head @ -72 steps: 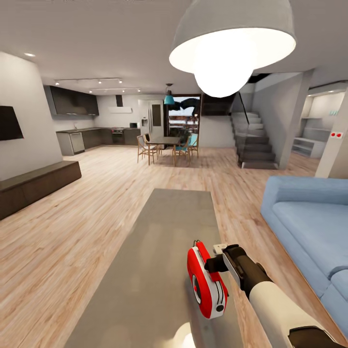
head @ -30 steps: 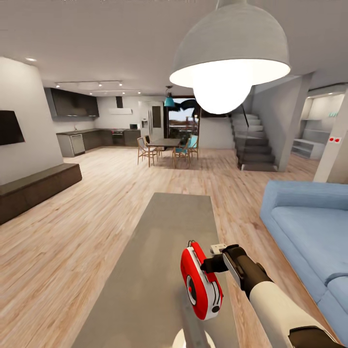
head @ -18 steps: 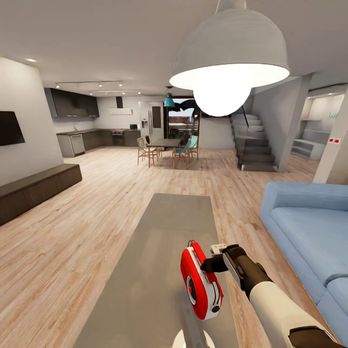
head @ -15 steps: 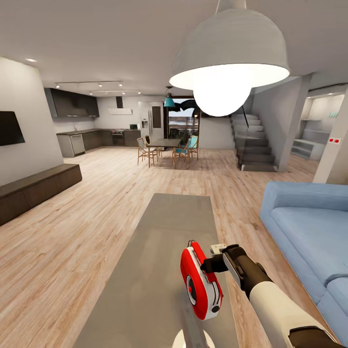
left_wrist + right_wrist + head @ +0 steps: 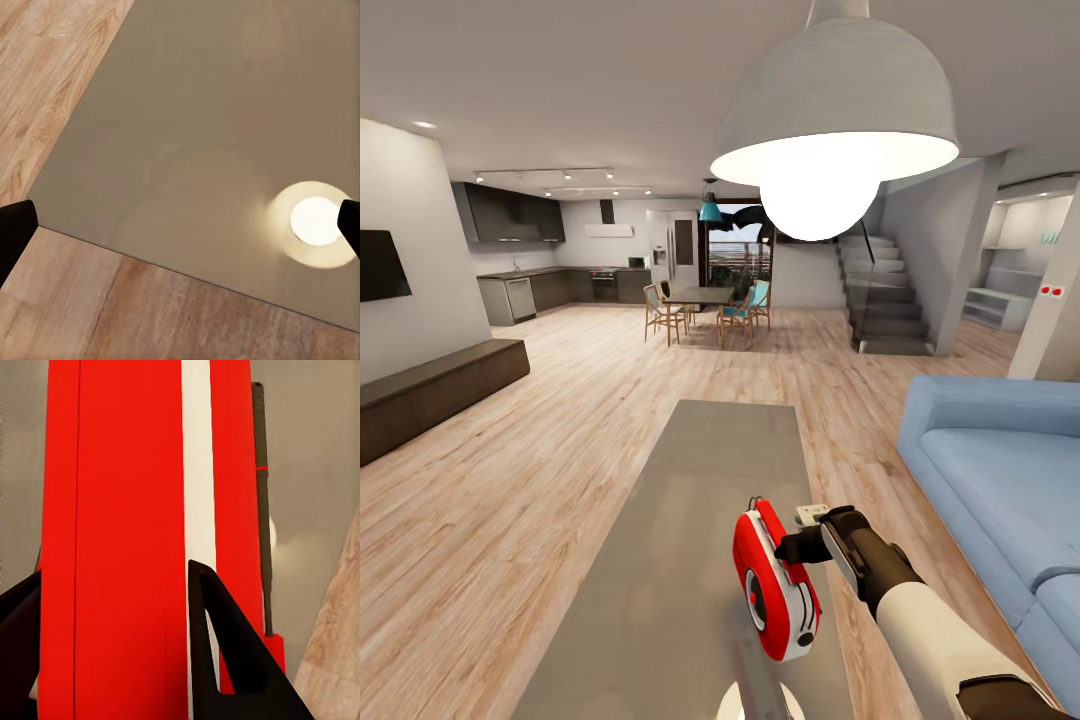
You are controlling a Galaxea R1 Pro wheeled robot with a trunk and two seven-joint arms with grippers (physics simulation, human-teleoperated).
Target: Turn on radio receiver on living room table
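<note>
Right end effector point(image 5: 792, 548) pinches the radio receiver point(image 5: 776, 583), holding it on edge above the near end of the tabletop point(image 5: 690, 520); in my right wrist view both fingers point(image 5: 225, 652) sit against its red body and white band. Left end effector point(image 5: 180, 225) is spread wide over the tabletop's corner, nothing between the tips. Tabletop is grey, glossy, mirrors the pendant lamp point(image 5: 840, 110). Wood floor point(image 5: 510, 480) all round, blue sofa point(image 5: 1000, 480) on my right, dark bench point(image 5: 430, 385) along the left wall.
</note>
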